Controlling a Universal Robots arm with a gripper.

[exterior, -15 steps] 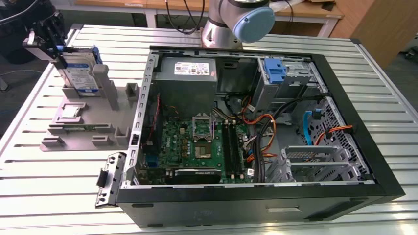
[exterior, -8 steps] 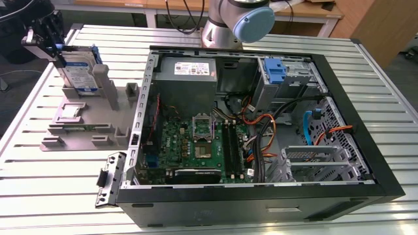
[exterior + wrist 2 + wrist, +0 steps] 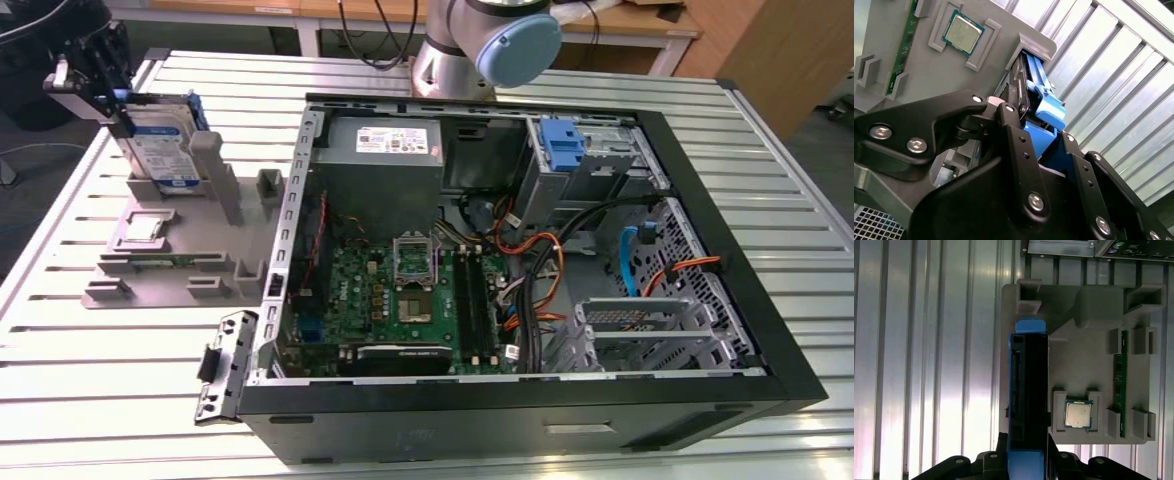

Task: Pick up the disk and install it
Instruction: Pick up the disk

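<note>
a ribbed metal desk (image 3: 747, 140) is carrying an open computer case (image 3: 534, 410), with wooden furniture (image 3: 787, 50) standing beyond. at the exterior view's far left, the claw (image 3: 118, 108) is clenching the disk (image 3: 163, 150), which is standing upright in a grey holder (image 3: 174, 240).

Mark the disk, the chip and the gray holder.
disk (image 3: 159, 146): exterior view, its white-and-blue label.
chip (image 3: 1077, 414): first wrist view, middle of its silver lid.
holder (image 3: 1081, 365): first wrist view, bare gray base.
</note>
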